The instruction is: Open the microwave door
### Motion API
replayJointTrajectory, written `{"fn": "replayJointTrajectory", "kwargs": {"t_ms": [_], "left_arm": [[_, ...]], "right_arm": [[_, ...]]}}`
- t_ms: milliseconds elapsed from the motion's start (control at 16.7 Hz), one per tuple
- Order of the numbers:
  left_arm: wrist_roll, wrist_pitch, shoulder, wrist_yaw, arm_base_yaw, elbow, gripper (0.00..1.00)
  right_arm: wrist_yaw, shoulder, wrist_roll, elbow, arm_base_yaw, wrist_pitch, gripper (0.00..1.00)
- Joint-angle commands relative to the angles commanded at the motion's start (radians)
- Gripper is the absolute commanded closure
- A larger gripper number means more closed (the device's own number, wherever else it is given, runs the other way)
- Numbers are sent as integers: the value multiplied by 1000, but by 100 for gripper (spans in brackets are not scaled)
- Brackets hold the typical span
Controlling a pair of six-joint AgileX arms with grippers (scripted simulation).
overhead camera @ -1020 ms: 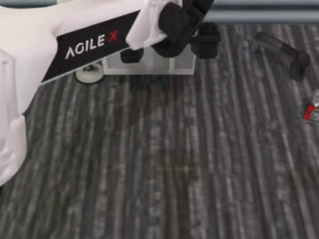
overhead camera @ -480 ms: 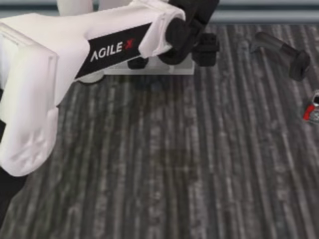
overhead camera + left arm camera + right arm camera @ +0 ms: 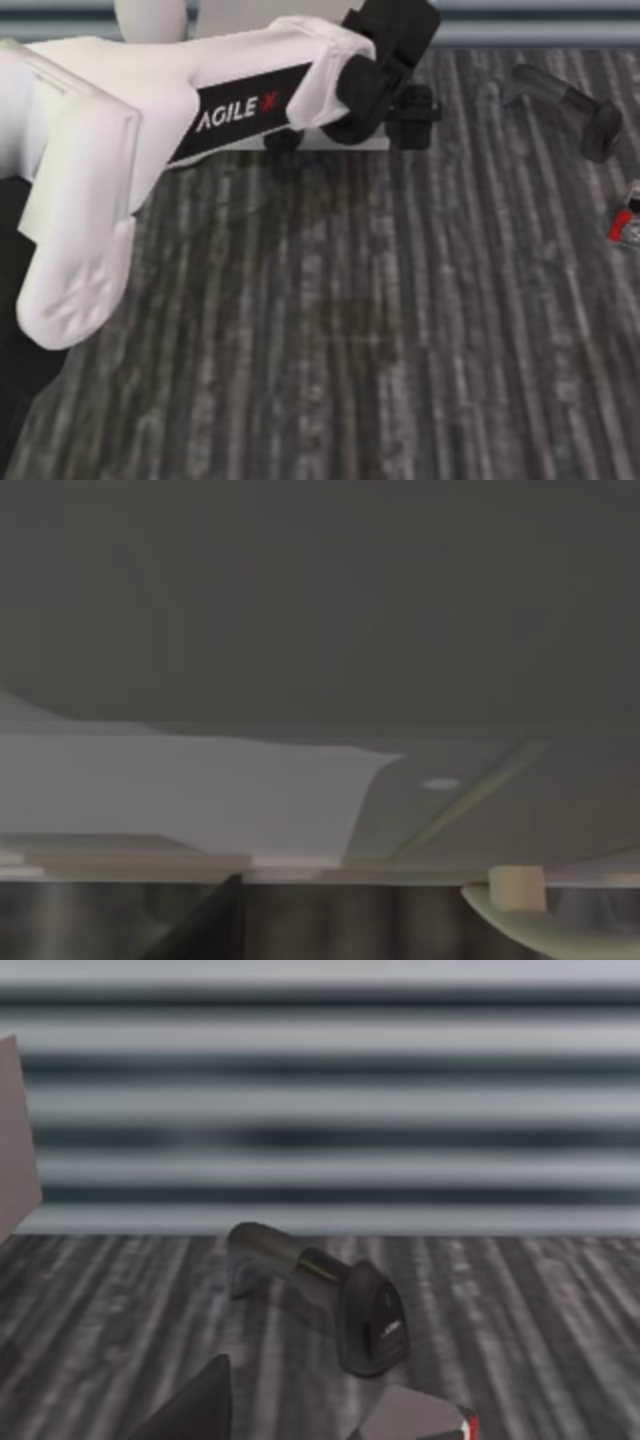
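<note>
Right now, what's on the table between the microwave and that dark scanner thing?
Nothing but bare striped table between the microwave and the scanner, as the top view shows. The left pincer sits at the microwave's end.

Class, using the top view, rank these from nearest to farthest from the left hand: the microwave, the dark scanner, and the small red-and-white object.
Left hand is at the table's far edge, near the middle.
1. Microwave: right beside the hand, mostly hidden under the arm.
2. Scanner: far right of the table.
3. Red-and-white object: at the right edge, nearer the camera's bottom than the scanner.
</note>
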Motion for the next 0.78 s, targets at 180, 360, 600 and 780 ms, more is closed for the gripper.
{"fn": "replayJointTrajectory", "kwargs": {"t_ms": [180,360,600,780], "left_arm": [[0,0,0,0,0,0,38],[0,0,0,0,0,0,60],[0,0,0,0,0,0,90],[0,0,0,0,0,0,100]], "right_arm": [[0,0,0,0,0,0,0],[0,0,0,0,0,0,0],[0,0,0,0,0,0,0],[0,0,0,0,0,0,0]]}}
